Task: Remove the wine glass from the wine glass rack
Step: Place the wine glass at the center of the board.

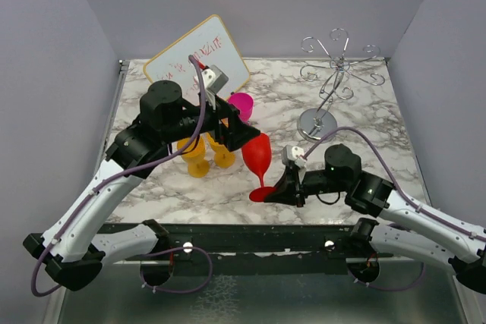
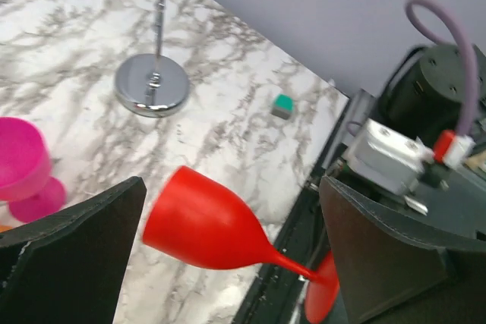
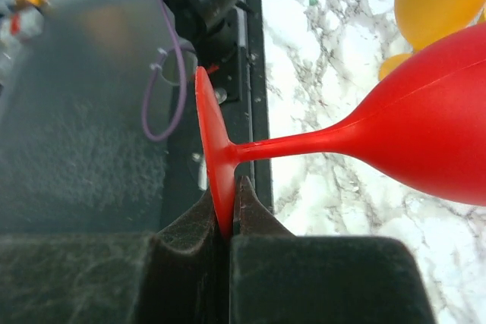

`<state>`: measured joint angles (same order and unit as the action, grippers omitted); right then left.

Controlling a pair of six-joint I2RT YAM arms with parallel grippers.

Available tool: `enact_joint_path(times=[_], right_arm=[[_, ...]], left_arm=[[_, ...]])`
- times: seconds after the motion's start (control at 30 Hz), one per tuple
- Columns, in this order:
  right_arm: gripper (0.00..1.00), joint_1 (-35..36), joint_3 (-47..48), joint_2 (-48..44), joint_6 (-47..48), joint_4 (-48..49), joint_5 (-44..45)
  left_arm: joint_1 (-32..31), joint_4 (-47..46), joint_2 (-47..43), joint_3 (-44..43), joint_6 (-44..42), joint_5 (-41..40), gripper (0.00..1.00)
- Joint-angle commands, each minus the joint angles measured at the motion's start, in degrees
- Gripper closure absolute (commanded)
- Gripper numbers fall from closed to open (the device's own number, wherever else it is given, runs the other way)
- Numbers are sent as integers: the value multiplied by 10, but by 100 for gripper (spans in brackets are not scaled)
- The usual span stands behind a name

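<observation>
The red wine glass [image 1: 257, 153] is held upright in the air near the table's front edge, off the silver wire rack [image 1: 334, 73], whose scroll arms hang empty at the back right. My right gripper [image 1: 285, 190] is shut on the rim of the glass's round foot [image 3: 216, 157], pinching it edge-on between both fingers. My left gripper [image 1: 241, 136] is open, with its fingers [image 2: 68, 256] on either side of the red bowl [image 2: 201, 221] and apart from it. The rack's mirrored base [image 2: 152, 85] and thin post show in the left wrist view.
A pink glass [image 1: 241, 104] and two orange glasses [image 1: 199, 155] stand behind the left gripper. A whiteboard [image 1: 197, 58] leans at the back left. A small green block [image 2: 282, 105] lies on the marble. The black front rail [image 1: 250, 237] runs just below the glass foot.
</observation>
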<state>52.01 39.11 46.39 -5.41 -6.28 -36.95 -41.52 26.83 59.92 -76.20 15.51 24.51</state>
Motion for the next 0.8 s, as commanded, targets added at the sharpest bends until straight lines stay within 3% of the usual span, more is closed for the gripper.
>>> enact_joint_path(times=[0.0,0.23,0.53,0.67,0.77], right_arm=[[99,35,-16,1,171,-6,72],[99,43,-54,-30,333,13,71],[99,43,-77,-67,439,21,36],[99,43,-76,-70,455,6,50],[98,43,-80,-74,470,6,65]], left_arm=[[68,69,34,-28,-34,29,2],[115,73,75,-16,-81,234,1],[115,73,136,-26,-119,343,6],[115,73,149,-27,-126,370,15],[115,73,145,-21,-137,409,35]])
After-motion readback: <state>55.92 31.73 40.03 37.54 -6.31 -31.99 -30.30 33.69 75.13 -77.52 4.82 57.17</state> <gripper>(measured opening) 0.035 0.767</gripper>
